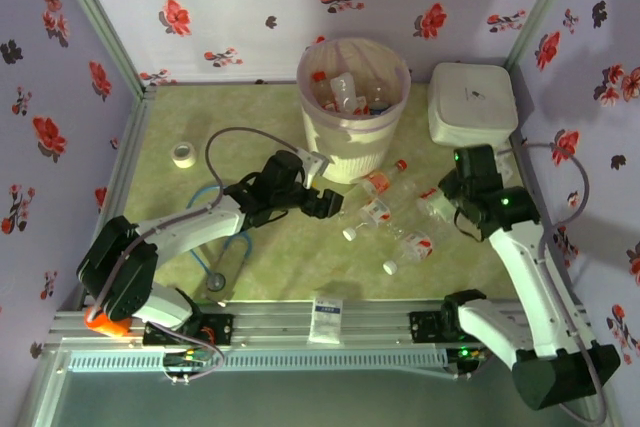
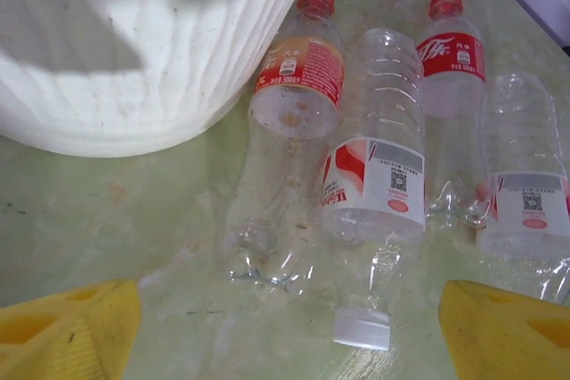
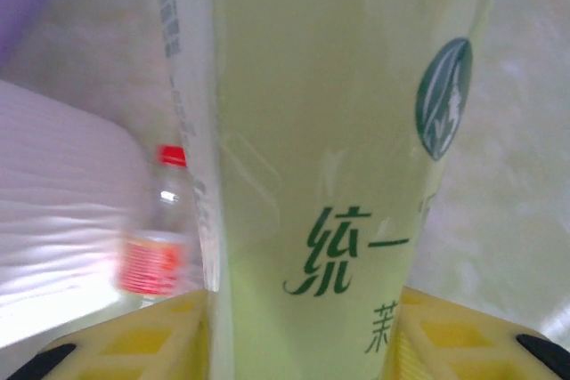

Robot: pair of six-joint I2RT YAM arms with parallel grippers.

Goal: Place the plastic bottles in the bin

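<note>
We see the left fingers (image 1: 326,203) spread wide open and holding nothing, low over the green desk (image 1: 200,107) just beside the bin (image 1: 345,152). In the left wrist view, four bottles (image 2: 374,175) lie side by side on the desk ahead of them. Two have red caps pointing away from the camera, and one has a white cap pointing towards it. The right fingers (image 1: 447,194) are clamped on a green-lettered bottle (image 3: 338,175), pressed against both its sides. The bin stands at the back of the desk, with several more bottles (image 1: 345,92) lying inside it. A white lidded box (image 1: 472,102) sits just to its right.
</note>
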